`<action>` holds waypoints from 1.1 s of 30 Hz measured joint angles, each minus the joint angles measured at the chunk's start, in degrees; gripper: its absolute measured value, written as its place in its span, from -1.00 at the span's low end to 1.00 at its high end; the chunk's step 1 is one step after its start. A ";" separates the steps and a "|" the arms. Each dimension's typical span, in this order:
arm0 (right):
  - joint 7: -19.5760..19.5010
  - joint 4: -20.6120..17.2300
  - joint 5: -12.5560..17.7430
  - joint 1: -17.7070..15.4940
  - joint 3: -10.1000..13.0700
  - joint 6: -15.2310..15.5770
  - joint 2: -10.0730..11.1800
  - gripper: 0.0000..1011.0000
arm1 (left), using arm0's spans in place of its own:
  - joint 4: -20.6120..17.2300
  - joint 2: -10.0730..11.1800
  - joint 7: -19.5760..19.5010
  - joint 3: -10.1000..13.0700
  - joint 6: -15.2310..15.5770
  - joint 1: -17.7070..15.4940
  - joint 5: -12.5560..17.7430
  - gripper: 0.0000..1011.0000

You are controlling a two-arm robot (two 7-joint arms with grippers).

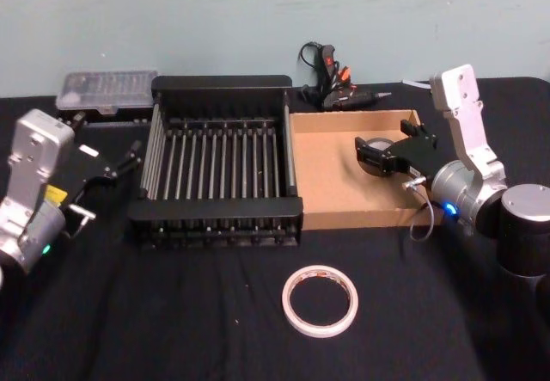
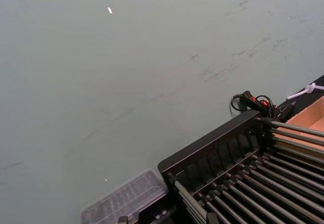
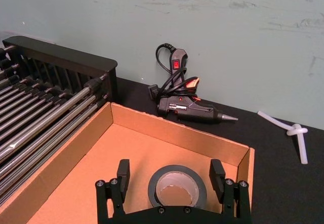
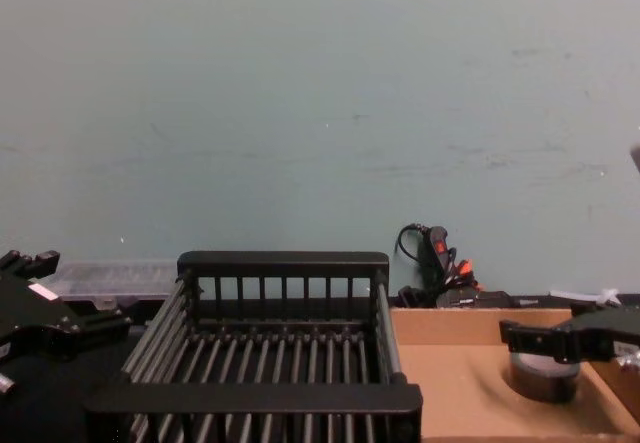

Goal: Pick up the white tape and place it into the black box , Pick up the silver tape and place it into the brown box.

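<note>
The head view takes in the whole layout: the white tape [image 1: 320,300] lies flat on the black tabletop [image 1: 172,312] in front of the two boxes, apart from both, while the black box [image 1: 218,168] stands side by side with the brown box [image 1: 326,170], their walls touching. The right wrist view gives the closest look at the silver tape [image 3: 177,186], resting flat on the floor of the brown box between the spread fingers [image 3: 123,172] of the right end effector [image 3: 172,176], which stand wide on either side of the roll without touching it. From the chest view the same roll [image 4: 540,375] shows side-on, standing on the cardboard beneath the black bar of that end effector. The right arm reaches in from the right edge, its wrist bent over the brown box's right half. The left end effector [image 1: 110,168] hangs just left of the black box with its fingers parted and nothing between them, the left arm drawn back at the tabletop's left edge. Behind the boxes, against the wall, lie a glue gun [image 3: 187,105] and a clear plastic case [image 2: 124,199].
</note>
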 joint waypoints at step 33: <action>4.16 -12.80 2.50 -8.12 1.72 0.43 3.96 0.98 | 0.00 0.00 0.00 0.00 0.00 0.00 0.00 0.98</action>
